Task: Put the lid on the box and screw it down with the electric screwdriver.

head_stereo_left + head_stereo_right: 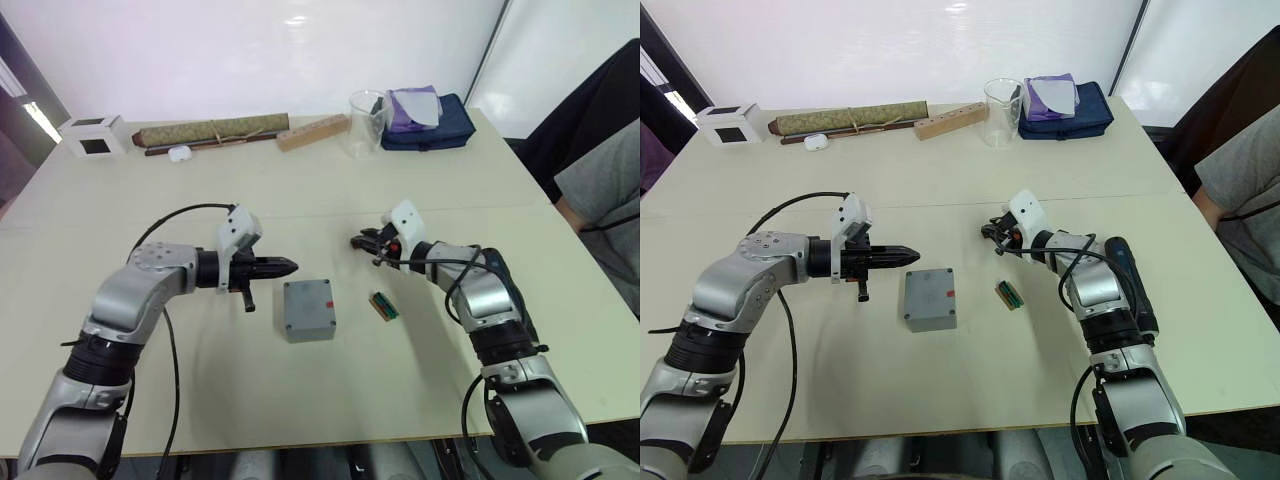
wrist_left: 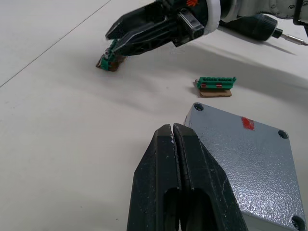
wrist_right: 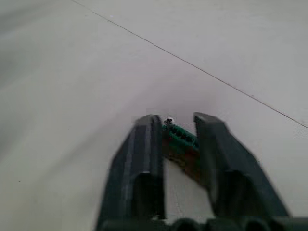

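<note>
A: Left wrist view: the left gripper [image 2: 173,132] has its smooth black fingers pressed together, empty, just left of the box [image 2: 245,159]. The lid [image 2: 240,144], speckled grey with corner holes and a red mark, sits on it.

B: And the right gripper [image 1: 362,241]?

A: Its fingers are parted at a small green ridged strip [image 3: 180,136], down at the table [image 1: 300,190], far right of the box. A second strip [image 1: 384,305] lies right of the box.

B: The screwdriver [image 1: 1130,285]?

A: Dark cylinder lying on the table under the right forearm; the left wrist view alone shows its metal bit.
</note>
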### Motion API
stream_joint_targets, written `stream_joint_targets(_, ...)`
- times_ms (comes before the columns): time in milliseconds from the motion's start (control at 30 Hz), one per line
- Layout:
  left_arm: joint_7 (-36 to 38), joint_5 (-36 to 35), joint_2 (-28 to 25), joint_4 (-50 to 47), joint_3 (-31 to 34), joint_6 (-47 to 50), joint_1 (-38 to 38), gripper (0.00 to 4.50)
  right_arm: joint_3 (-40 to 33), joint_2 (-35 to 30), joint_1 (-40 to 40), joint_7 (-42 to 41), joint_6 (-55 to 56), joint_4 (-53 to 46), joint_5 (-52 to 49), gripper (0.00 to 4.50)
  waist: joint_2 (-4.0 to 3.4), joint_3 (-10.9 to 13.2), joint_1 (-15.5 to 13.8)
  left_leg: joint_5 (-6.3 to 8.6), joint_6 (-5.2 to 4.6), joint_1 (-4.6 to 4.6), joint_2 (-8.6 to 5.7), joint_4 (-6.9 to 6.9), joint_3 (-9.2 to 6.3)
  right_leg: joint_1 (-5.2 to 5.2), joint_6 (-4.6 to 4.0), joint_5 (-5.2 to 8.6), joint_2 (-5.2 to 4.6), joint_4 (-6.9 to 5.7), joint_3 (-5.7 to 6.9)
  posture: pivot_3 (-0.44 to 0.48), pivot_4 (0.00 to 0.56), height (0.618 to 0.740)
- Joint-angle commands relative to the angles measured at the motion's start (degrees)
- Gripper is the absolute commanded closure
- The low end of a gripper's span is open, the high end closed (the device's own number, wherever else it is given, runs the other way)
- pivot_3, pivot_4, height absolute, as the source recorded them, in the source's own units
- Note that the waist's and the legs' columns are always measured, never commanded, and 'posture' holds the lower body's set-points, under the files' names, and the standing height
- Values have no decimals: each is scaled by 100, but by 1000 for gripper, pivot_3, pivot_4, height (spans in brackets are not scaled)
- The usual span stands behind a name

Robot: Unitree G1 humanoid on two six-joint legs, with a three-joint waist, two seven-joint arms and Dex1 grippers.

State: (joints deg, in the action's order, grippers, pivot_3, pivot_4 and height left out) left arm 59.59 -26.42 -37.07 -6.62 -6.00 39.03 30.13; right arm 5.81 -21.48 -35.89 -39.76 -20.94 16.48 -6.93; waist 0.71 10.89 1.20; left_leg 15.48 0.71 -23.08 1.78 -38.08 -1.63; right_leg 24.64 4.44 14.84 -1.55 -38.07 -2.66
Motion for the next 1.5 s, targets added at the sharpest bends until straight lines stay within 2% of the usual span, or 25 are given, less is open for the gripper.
stream_joint_targets(33, -24, -48, -8, -200, 38, 30, 83, 4500, -14, -10, -92, 5, 116, -107, 36, 2067, 0, 0, 0, 0, 0, 0, 0, 0, 0, 0, 0, 0, 0, 0, 0, 0, 150, 740)
stream_joint_targets(467, -54, -31, -4, -170, 49, 54, 83, 4500, 56, 228, -384, -3, 372, 528, 104, 2067, 0, 0, 1, 0, 0, 0, 0, 0, 0, 0, 0, 0, 1, 0, 0, 0, 150, 740)
stream_joint_targets(833, -47, -9, 4, -137, 38, -12, 27, 4500, 56, 267, -413, -23, 424, 621, 132, 2067, 0, 0, -1, 0, 0, 0, 0, 0, 0, 0, 0, 0, 0, 0, 0, 0, 150, 740)
stream_joint_targets(933, -40, -7, 5, -125, 37, -28, 24, 4500, 92, 275, -418, -15, 448, 649, 174, 2864, 0, 0, 2, 0, 0, 0, 0, 0, 0, 0, 0, 0, 0, 0, 0, 0, 150, 740)
stream_joint_targets(1067, -41, -12, 7, -132, 38, -32, 12, 4500, 88, 282, -417, -7, 475, 677, 209, 4416, 0, 0, 2, 0, 0, 0, 0, 0, 0, 0, 0, 0, 0, 0, 0, 0, 150, 740)
stream_joint_targets(1333, -46, -9, -2, -131, 43, -24, 5, 4500, 3, 261, -422, -23, 446, 596, 165, 4416, 0, 0, 1, 0, 0, 0, 0, 1, 0, 0, 0, 0, 0, 0, 0, 0, 150, 740)
stream_joint_targets(1500, -52, -23, 12, -134, 48, -15, 4, 4500, -217, 164, -306, -41, 124, -57, -102, 4416, -1, 1, -1, 0, 0, 0, 0, 1, 0, 0, 0, 0, 0, 0, 0, 0, 150, 740)
